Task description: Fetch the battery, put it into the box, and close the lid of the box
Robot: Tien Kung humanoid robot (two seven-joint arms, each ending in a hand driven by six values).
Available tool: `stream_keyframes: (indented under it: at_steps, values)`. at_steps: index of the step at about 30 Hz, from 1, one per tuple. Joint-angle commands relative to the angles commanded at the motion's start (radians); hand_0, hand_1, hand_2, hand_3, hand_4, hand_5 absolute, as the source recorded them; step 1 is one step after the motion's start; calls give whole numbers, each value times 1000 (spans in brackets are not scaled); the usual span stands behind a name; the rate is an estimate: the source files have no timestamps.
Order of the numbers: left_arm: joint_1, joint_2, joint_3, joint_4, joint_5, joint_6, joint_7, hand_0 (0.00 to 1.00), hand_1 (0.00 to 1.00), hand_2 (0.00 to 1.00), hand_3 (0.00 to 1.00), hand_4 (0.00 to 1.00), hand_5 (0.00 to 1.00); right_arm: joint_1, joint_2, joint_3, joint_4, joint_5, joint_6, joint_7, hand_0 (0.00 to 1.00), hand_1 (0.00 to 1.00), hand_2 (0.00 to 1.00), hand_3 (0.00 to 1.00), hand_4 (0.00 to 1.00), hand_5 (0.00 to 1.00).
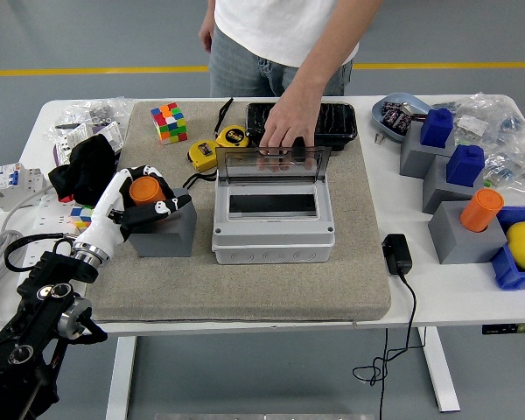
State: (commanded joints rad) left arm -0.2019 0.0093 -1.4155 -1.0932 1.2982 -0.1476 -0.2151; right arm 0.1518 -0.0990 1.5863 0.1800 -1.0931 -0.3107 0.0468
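- Progress: fetch step under way. The left hand (144, 199) has its fingers curled round the orange battery (146, 189), which stands in the grey holder (164, 230), at nine o'clock from the box (273, 217); placing and closing remain.
- Containers: box interior appears empty; its lid (272, 164) stands upright, steadied by a person's hand (285, 127) at twelve o'clock.

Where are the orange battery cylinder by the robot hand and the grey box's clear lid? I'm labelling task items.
Orange battery cylinder (146, 189), head view, on its top face.
Grey box's clear lid (272, 164), head view, middle of the raised pane.
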Motion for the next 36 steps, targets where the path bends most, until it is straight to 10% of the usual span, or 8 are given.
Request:
stream_keyframes:
  at_steps: [10, 36]
  values:
    - [-6, 1, 26, 23, -79, 92, -27, 67, 74, 93, 95, 998, 2, 0, 2, 3, 0, 2, 0, 4, 856, 805, 757, 789, 998, 998]
    - [-22, 0, 41, -45, -183, 171, -46, 39, 2, 2, 2, 998, 154, 4, 7, 11, 0, -1, -1, 8, 856, 806, 757, 789, 998, 998]
